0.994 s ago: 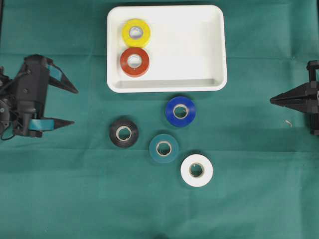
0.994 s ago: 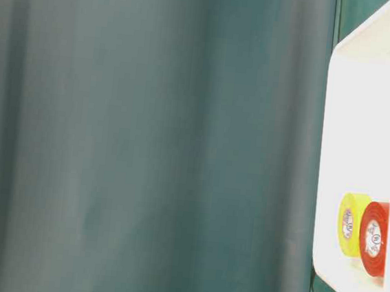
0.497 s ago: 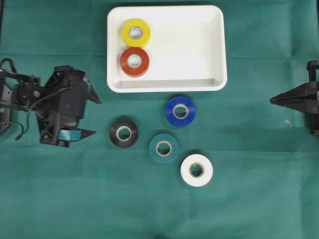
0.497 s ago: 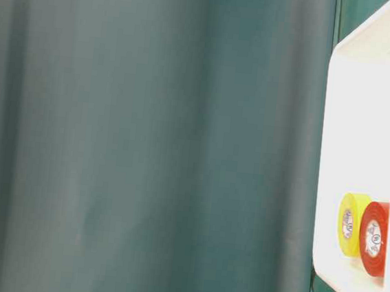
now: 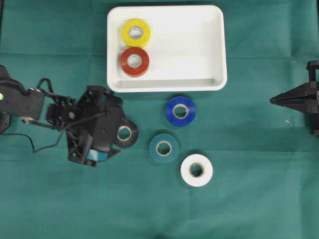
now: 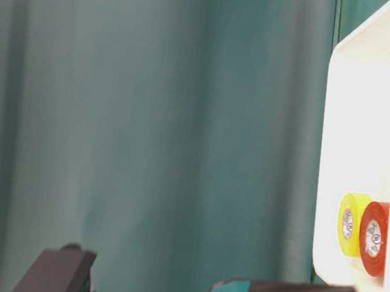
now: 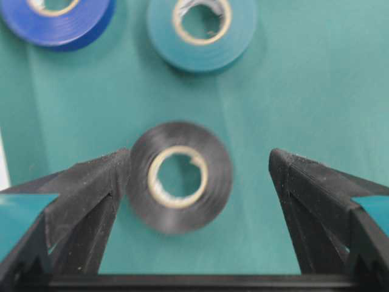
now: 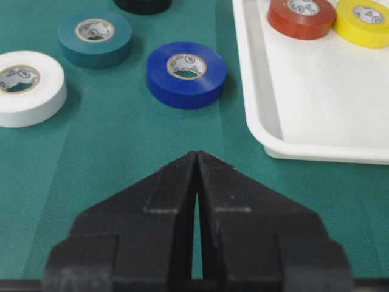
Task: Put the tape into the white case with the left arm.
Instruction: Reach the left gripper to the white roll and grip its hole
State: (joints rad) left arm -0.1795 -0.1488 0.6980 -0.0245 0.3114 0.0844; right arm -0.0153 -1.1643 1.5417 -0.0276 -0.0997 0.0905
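Left claw [image 7: 197,167] spread above black tape [image 7: 180,176] — touching neither finger.

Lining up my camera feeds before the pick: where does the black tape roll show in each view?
Overhead: black tape roll left of centre, partly under the left gripper.
Table-level: not in it.
Left wrist: centre, between the open jaws.
Right wrist: top edge, cut off.
Shared landmark: teal roll beside it.

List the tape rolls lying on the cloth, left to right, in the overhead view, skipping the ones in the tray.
black tape roll (partly under the left pincer) → teal tape roll → blue tape roll → white tape roll
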